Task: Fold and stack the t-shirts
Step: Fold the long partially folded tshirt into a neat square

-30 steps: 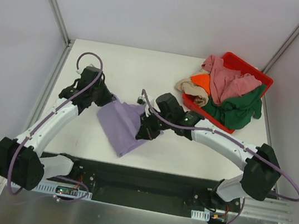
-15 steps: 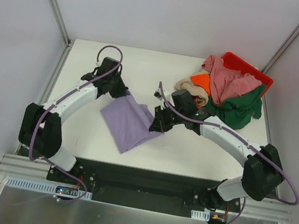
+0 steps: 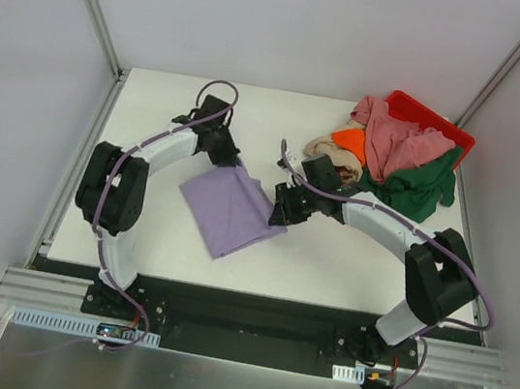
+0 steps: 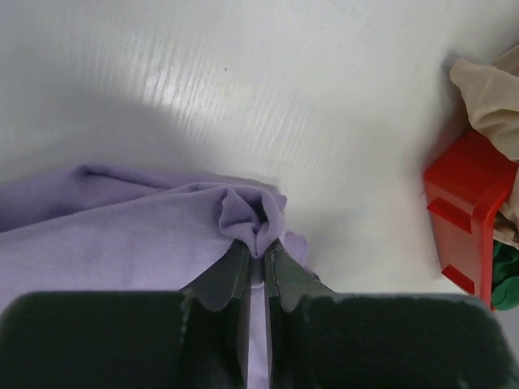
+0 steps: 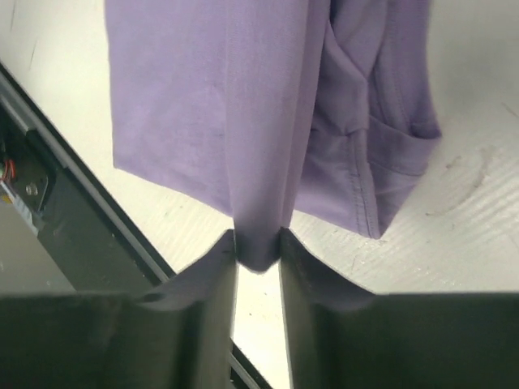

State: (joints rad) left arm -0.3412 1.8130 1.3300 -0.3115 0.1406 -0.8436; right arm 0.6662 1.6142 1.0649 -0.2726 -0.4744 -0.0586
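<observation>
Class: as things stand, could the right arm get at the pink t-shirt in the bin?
Probably not yet: the right gripper is pinching the lavender t-shirt. Otherwise the way looks free; the pink t-shirt lies uncovered on top in the red bin.

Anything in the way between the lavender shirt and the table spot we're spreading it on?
Nothing visible. The left gripper and right gripper both pinch the lavender t-shirt, and the table around it is bare. The red bin with the other shirts sits apart, at the far right.
</observation>
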